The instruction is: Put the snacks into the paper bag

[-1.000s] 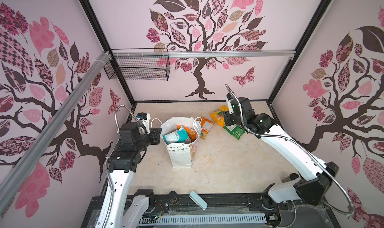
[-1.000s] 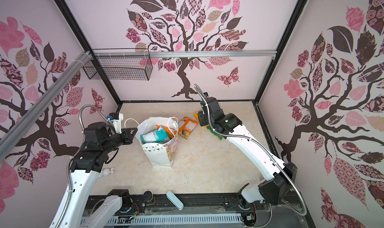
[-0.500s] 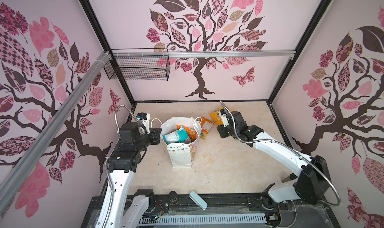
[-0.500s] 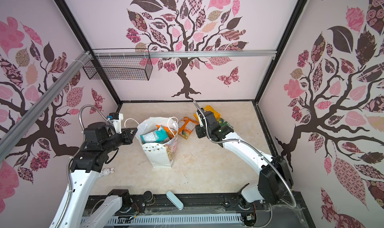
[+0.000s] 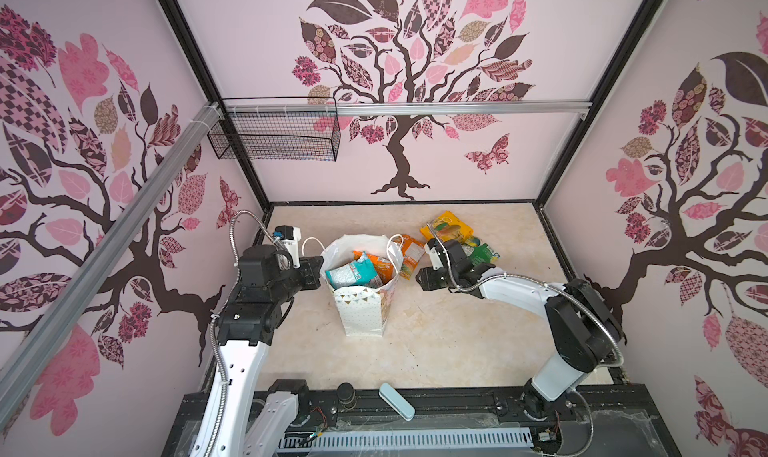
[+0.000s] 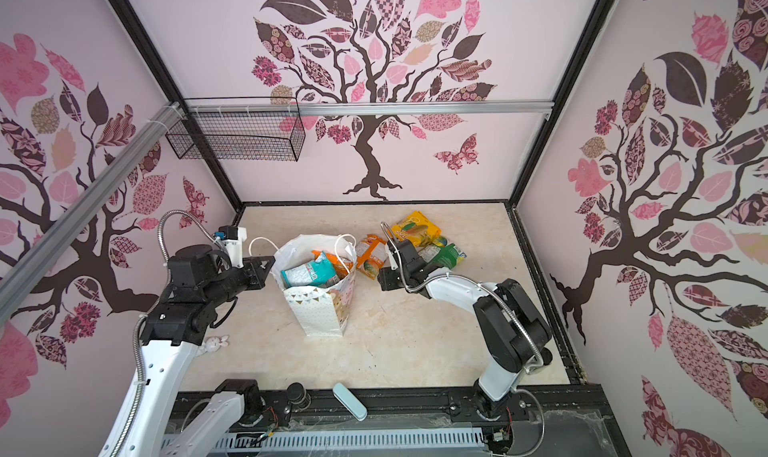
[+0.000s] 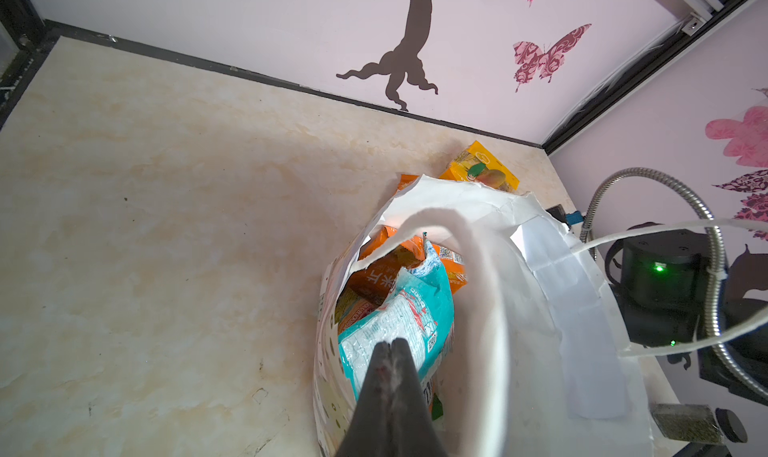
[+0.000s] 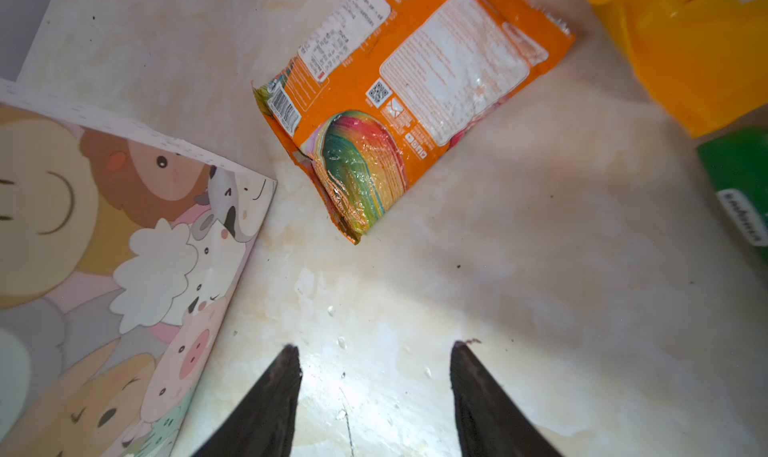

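The white paper bag (image 5: 360,309) (image 6: 320,311) stands mid-floor with its mouth wide. Inside it lie a teal packet (image 5: 350,273) (image 7: 409,309) and orange snacks (image 5: 383,268) (image 7: 382,278). My left gripper (image 5: 321,270) (image 7: 390,343) is shut at the bag's left rim, and the paper wall runs in under its fingers. On the floor to the bag's right lie an orange multicolour packet (image 5: 412,254) (image 8: 399,101), a yellow one (image 5: 446,225) (image 8: 685,47) and a green one (image 5: 484,253) (image 8: 739,176). My right gripper (image 5: 419,279) (image 8: 376,344) is open low over bare floor, to the right of the bag and in front of the orange packet.
A pale blue case (image 5: 397,396) and a small black-lidded jar (image 5: 345,392) sit on the front rail. A black wire basket (image 5: 274,137) hangs on the back-left wall. In a top view a small white toy (image 6: 214,344) lies by the left arm.
My right arm has swung from the packets at the back right toward the bag and come down near the floor, its jaws opening wider. The left arm and bag have stayed still.
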### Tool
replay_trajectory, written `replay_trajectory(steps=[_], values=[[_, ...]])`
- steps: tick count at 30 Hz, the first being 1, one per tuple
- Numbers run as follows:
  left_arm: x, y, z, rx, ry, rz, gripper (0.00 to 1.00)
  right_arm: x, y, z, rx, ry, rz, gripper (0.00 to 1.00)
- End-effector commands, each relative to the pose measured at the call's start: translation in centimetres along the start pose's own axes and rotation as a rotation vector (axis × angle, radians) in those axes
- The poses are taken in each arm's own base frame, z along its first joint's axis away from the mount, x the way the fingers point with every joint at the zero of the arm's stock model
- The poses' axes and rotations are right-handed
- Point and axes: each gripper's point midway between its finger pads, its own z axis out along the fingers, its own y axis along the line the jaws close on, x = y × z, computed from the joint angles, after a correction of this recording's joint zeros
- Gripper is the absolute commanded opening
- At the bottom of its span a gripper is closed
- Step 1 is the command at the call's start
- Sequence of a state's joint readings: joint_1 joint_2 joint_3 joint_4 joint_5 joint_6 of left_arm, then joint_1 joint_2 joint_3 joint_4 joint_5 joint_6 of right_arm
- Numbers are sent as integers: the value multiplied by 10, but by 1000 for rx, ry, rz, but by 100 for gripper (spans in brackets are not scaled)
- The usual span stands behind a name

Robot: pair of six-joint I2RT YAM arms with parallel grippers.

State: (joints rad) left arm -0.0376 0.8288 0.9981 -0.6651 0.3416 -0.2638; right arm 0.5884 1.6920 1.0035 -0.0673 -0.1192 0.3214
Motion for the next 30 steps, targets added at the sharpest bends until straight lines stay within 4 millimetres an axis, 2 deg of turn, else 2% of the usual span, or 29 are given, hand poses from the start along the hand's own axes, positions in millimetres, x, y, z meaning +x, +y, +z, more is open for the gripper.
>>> replay_trajectory(steps=[1,10,20,26,30], values=[[3,3,3,-3,-3,8,3,-12,11,11,-48,-15,37,61],[2,3,1,-2,-13,11,3,-7,10,38,-73,-3,99,60],[2,2,1,3,-17,11,2,-21,5,60,-37,-37,120,60],[2,1,0,5,-19,11,2,-22,-6,72,17,-37,140,60],[1,1,0,4,-20,10,3,-20,-7,79,15,-28,152,59]])
